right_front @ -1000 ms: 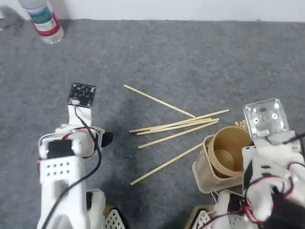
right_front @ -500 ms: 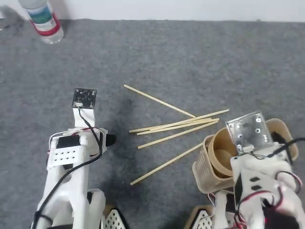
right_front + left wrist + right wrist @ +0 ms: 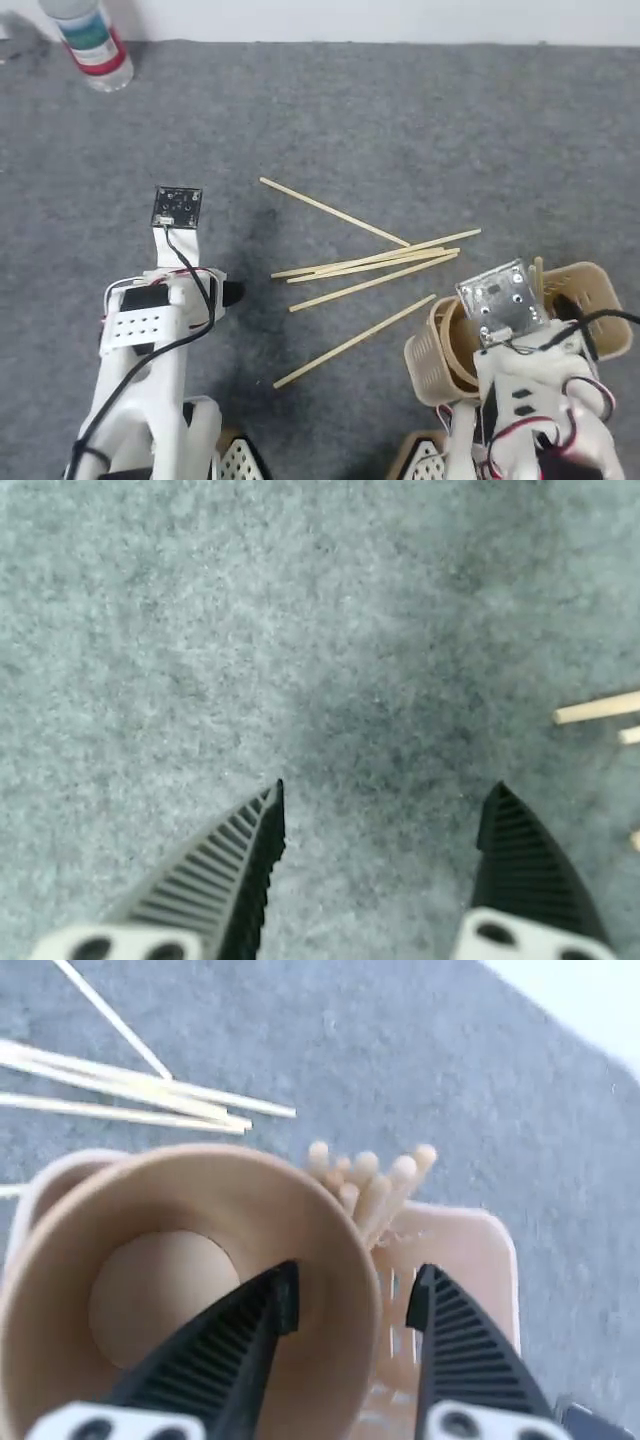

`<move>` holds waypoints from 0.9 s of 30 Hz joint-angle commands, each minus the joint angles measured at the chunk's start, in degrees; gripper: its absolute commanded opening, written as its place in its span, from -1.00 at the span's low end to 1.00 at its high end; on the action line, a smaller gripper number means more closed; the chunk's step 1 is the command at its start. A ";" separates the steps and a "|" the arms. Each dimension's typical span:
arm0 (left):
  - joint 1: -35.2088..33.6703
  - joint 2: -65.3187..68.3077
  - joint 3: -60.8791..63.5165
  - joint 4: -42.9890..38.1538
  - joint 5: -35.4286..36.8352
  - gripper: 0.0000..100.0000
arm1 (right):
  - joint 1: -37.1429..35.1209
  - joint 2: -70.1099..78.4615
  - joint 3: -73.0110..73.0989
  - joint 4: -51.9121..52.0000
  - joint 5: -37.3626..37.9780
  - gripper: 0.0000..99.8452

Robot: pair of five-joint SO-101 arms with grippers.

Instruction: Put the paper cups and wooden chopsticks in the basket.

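A beige basket (image 3: 424,362) is seen at the lower right of the high view, on the grey-covered table (image 3: 400,120). A paper cup (image 3: 456,332) is held inside it, mouth upward, and a bundle of upright chopsticks (image 3: 538,272) is stood in the basket just beside the cup. The right arm (image 3: 530,400) is placed directly above the basket.

In the right wrist view the right hand (image 3: 357,1268) is seen partly open. The rim of the paper cup (image 3: 200,1260) is straddled by it: one finger is set inside the cup and the other outside, between the cup wall and the basket (image 3: 470,1250). The rim is not pinched, as a gap is left on each side. The rounded tips of the upright chopsticks (image 3: 375,1175) are seen just beyond the cup rim.

Five loose chopsticks (image 3: 365,265) are scattered on the table at the centre of the high view, several crossing near their right ends. The lowest one nearly reaches the basket.

The left arm (image 3: 150,340) is seen at the lower left. The left hand (image 3: 388,787) is spread wide over bare table and nothing is held by it; ends of loose chopsticks (image 3: 598,708) are seen at the right edge there.

A plastic bottle (image 3: 90,40) is seen at the upper left corner.
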 commanded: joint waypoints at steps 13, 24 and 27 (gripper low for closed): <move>-0.09 -0.35 -0.22 -0.97 0.70 -0.41 | 2.15 30.73 -12.84 2.24 1.05 -0.77; -0.09 -0.26 -0.13 -1.67 0.70 -0.41 | 2.15 39.60 -19.43 2.42 -0.09 -0.76; -0.09 -0.26 -0.13 -1.67 0.70 -0.41 | 3.21 41.19 -19.25 2.42 -0.09 -0.78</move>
